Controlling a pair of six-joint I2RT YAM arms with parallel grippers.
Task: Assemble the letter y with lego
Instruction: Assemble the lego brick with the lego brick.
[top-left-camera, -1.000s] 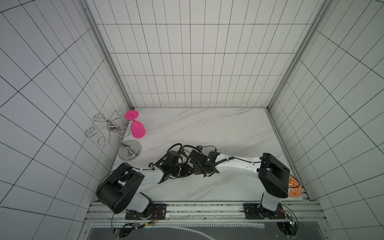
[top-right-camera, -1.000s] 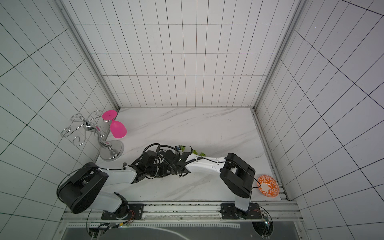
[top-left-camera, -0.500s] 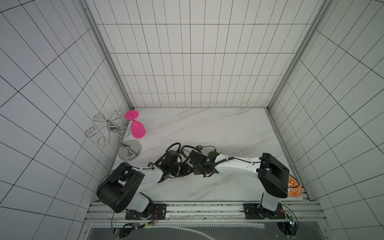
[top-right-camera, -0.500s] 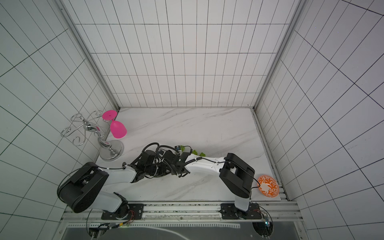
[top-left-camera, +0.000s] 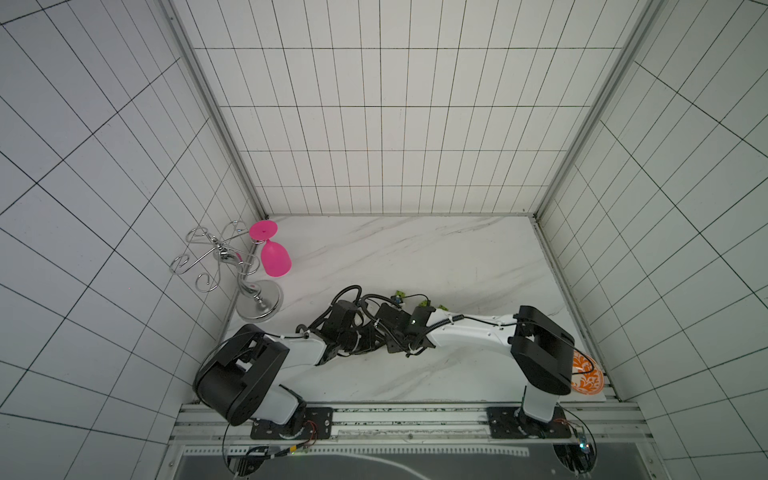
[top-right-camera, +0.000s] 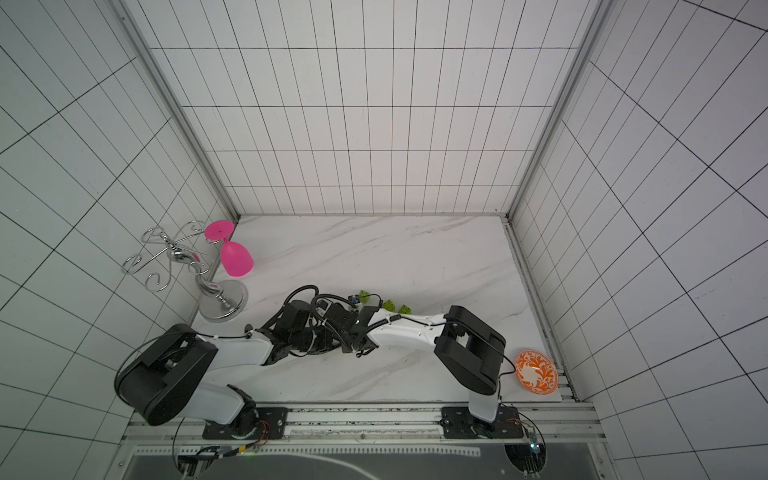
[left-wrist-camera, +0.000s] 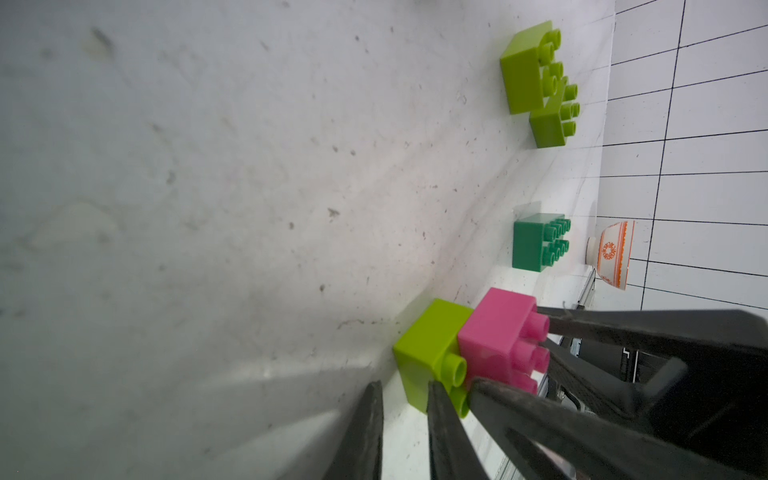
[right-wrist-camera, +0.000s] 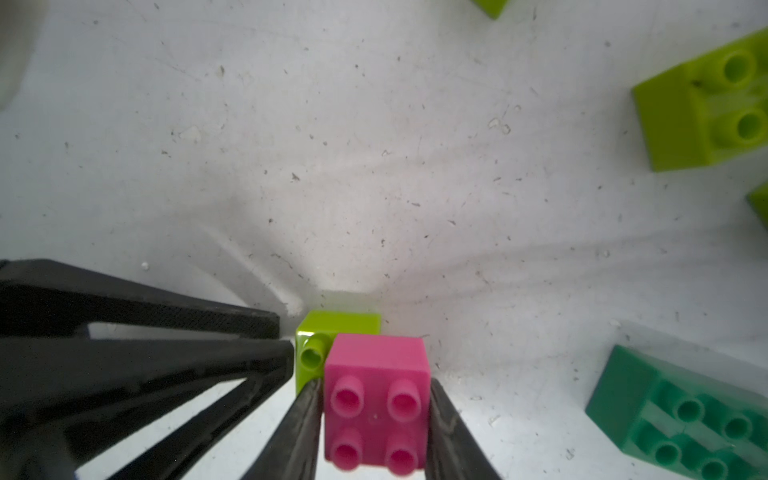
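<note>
Clenching the right fingers on the pink brick, one against each flat side wall, with the studs facing up between them. Sitting that brick on the lime brick just under the fingertips, offset so that a lime stud is showing beside the right fingers. Seeming to meet face to face in the left wrist view, though not possible to tell whether fully clicked home. Resting the left fingers, parted only a little and grasping nothing, with their tips against the lime brick's side wall, apparently bracing it on the worktop. Leaving the dark green brick and the loose lime bricks well beyond the tips of the left fingers, apart from the stack.

Judging these bricks as light, hard and rigid, with glossy walls likely to slip under a skewed pinch. Taking hold best on two opposite flat walls, below the studs and squarely, for pressing straight down. Expecting the smooth worktop to let a lone brick skate, hence bracing the lower one from the side while pushing. Needing firm force for the studs to bite, with nothing here looking fragile.
</note>
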